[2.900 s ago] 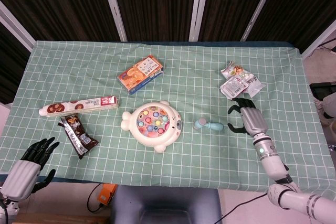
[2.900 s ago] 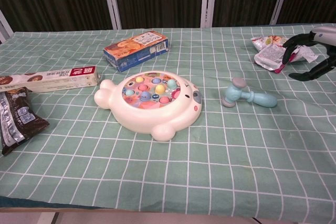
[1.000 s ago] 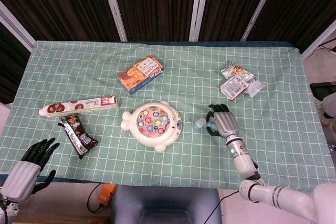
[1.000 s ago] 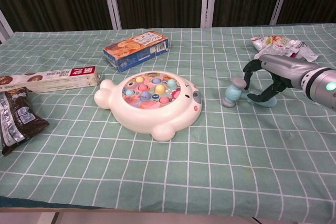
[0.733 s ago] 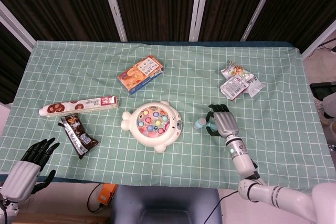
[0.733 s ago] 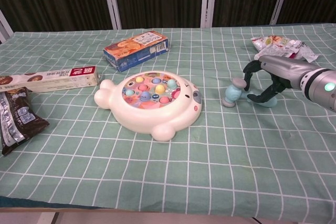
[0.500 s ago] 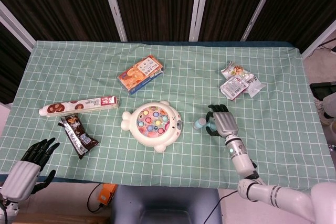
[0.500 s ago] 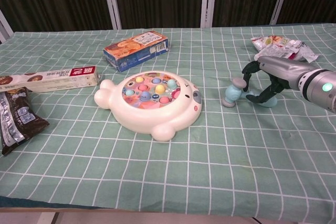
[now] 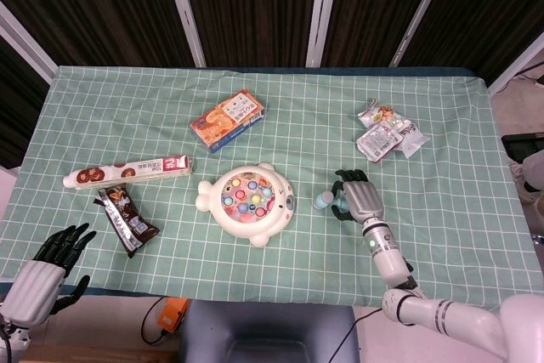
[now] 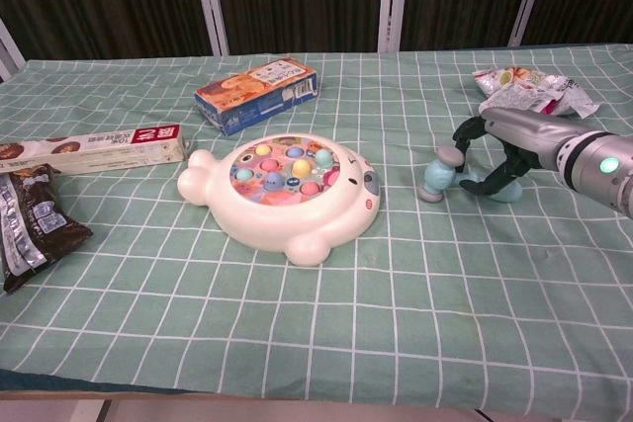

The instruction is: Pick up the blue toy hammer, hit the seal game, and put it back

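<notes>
Chest view: my right hand (image 10: pixel 506 151) arches over the blue toy hammer (image 10: pixel 457 180), fingers curled round the handle but not clamped, hammer on the tabletop (image 10: pixel 415 313) right of the seal game (image 10: pixel 282 195). I'd close firmly mid-handle before lifting.

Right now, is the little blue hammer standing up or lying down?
Lying down. The blue toy hammer rests flat on the green checked cloth, handle sideways, with the right hand arched over the handle.
</notes>
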{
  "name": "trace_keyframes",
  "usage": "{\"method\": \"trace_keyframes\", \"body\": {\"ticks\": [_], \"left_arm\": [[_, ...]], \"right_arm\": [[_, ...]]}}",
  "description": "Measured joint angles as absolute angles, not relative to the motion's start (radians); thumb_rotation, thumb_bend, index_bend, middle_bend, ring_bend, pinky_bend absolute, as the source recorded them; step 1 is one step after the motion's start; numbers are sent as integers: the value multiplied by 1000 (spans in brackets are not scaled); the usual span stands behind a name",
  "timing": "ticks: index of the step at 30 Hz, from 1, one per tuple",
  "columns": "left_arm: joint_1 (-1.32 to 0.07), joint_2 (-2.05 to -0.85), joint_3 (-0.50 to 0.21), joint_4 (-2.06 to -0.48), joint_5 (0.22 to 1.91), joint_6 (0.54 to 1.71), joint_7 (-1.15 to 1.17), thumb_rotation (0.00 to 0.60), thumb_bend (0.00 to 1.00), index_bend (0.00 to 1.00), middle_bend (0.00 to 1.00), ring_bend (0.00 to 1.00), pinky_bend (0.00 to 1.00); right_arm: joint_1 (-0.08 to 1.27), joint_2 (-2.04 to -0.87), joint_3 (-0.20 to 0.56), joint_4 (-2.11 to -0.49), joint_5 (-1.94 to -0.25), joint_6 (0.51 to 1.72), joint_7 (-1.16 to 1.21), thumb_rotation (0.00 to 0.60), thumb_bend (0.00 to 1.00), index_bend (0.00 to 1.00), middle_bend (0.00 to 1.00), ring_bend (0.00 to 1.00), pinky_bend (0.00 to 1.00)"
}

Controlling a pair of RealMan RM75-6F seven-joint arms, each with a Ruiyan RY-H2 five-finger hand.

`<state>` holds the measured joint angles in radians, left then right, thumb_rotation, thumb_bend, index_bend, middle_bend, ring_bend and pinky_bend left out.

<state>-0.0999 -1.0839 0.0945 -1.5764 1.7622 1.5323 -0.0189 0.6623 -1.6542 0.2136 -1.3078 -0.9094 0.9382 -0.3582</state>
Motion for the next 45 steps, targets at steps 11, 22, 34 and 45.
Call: {"method": "trace_keyframes", "body": {"ticks": [11, 22, 34, 45], "left_arm": [[-99, -1084, 95, -1576, 1762, 1535, -19, 600, 408, 0, 24, 15, 128], [-98, -1084, 95, -1576, 1764, 1537, -22, 600, 410, 0, 24, 16, 128], [-98, -1084, 95, -1576, 1763, 1536, -21, 600, 409, 0, 24, 16, 128], [-99, -1083, 94, -1576, 1762, 1535, -22, 600, 409, 0, 24, 15, 128]], "right_arm": [[665, -1661, 213, -1298, -907, 942, -360, 600, 518, 639, 289, 195, 261], [667, -1668, 213, -1294, -904, 946, -364, 600, 518, 670, 332, 245, 313], [667, -1687, 211, -1272, -904, 960, -379, 600, 521, 817, 524, 516, 558], [667, -1704, 213, -1253, -895, 975, -404, 600, 521, 913, 611, 614, 664]]}}
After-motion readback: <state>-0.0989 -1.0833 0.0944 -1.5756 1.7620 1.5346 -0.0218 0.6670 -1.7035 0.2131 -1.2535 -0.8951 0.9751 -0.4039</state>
